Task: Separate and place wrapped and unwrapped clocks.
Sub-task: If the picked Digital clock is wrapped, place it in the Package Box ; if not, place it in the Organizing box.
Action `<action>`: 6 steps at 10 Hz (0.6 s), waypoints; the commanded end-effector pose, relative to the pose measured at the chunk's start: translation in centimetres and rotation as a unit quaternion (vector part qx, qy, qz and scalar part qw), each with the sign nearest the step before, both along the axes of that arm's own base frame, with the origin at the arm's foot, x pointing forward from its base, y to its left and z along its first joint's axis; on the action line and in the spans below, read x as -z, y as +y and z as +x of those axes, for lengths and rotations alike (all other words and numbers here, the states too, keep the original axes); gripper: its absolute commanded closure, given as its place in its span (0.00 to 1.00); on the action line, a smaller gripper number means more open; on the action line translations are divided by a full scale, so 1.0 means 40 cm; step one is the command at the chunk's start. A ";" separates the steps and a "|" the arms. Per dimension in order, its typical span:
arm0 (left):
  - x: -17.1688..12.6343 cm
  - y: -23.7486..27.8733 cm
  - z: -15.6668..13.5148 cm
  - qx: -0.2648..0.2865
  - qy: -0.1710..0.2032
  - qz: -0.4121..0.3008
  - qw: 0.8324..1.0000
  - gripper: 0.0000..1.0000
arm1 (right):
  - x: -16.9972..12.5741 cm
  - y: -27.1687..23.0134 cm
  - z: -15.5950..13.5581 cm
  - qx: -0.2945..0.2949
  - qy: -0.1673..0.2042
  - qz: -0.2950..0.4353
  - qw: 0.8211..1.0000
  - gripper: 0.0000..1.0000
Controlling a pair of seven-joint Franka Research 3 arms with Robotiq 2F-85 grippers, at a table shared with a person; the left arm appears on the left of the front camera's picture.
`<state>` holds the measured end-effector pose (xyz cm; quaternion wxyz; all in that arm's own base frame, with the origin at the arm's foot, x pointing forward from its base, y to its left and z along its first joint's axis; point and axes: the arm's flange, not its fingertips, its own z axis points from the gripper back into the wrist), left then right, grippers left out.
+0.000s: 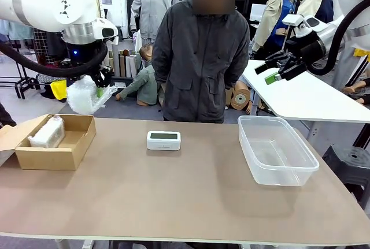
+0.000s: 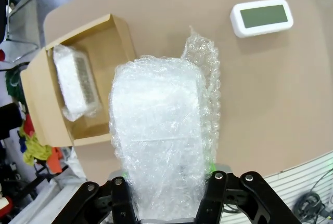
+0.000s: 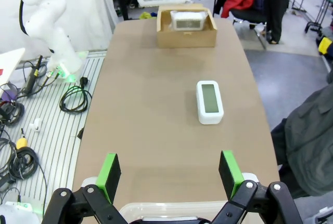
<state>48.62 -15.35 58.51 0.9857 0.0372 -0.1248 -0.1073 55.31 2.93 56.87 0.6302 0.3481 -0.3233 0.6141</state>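
My left gripper [image 1: 98,89] is shut on a bubble-wrapped clock [image 1: 85,96], held in the air above and just to the front right of the cardboard box [image 1: 55,143]. In the left wrist view the bundle [image 2: 158,135] stands between the fingers of my left gripper [image 2: 166,193]. A second wrapped clock [image 1: 47,133] lies inside the box [image 2: 104,42]. The bare white clock [image 1: 163,140] with a grey-green screen rests mid-table, also seen as the clock [image 3: 209,101] in the right wrist view. My right gripper [image 1: 272,74] hangs open and empty, high above the clear tub [image 1: 276,149].
A person in a dark jacket [image 1: 199,58] stands at the far edge, behind the bare clock. A white table [image 1: 312,96] is at the back right. The box's flap [image 1: 11,136] hangs open to the left. Bare tabletop [image 1: 173,197] lies in front of the box, clock and tub.
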 end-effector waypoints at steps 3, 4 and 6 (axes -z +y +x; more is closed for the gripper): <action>-0.003 -0.008 -0.002 0.003 0.000 0.001 1.000 1.00 | -0.004 0.000 -0.001 0.000 -0.002 -0.001 1.000 0.00; 0.041 0.031 0.018 -0.025 0.006 -0.013 1.000 1.00 | -0.004 0.000 -0.001 0.000 -0.002 -0.001 1.000 0.00; 0.113 0.097 0.025 -0.015 -0.013 -0.022 1.000 1.00 | -0.004 0.000 -0.001 0.000 -0.002 -0.001 1.000 0.00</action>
